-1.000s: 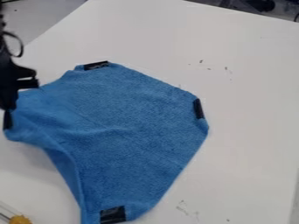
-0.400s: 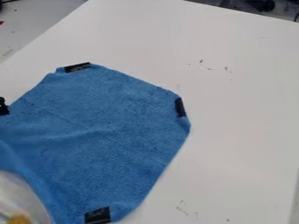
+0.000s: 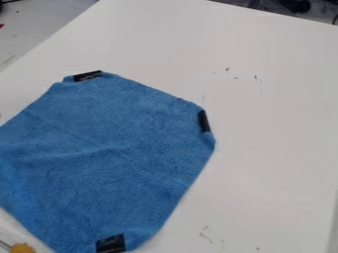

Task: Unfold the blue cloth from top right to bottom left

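Observation:
The blue cloth [image 3: 119,153] lies spread over the left half of the white table, with a faint crease running across its middle. Black patches mark its upper left corner, its right corner and its bottom corner. Its left part runs out past the left edge of the view, so that corner is hidden.
The white table [image 3: 271,138] stretches away to the right and back. A yellow object [image 3: 22,248] sits at the bottom left, close to the cloth's lower left edge. Dark items lie beyond the table's far edge at the top right.
The gripper has gone out past the left edge. The cloth has shifted left, and its raised, folded lower left side has come down flatter and spread wider.

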`<control>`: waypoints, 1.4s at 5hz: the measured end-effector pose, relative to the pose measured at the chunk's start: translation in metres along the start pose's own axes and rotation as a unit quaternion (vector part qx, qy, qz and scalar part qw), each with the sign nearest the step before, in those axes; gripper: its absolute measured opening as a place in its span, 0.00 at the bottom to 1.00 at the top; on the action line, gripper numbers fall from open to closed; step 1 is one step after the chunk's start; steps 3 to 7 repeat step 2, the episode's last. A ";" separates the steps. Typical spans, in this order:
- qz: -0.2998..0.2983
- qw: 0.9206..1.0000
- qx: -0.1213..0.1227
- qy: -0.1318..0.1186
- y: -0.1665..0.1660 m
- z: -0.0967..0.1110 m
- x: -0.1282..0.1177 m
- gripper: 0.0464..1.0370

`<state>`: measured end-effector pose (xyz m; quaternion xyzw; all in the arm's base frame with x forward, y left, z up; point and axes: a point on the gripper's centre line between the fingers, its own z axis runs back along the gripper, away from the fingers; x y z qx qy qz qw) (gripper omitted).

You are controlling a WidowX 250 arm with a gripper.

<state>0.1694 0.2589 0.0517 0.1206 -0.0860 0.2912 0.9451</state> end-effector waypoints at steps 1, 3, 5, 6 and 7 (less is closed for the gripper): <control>-0.024 1.000 -0.010 0.004 -0.016 0.007 0.004 0.97; -0.038 0.998 -0.039 0.013 -0.036 0.010 0.005 0.96; -0.038 0.998 -0.039 0.013 -0.036 0.010 0.005 0.96; -0.038 0.998 -0.039 0.013 -0.036 0.010 0.005 0.96; -0.038 0.998 -0.039 0.013 -0.036 0.010 0.005 0.96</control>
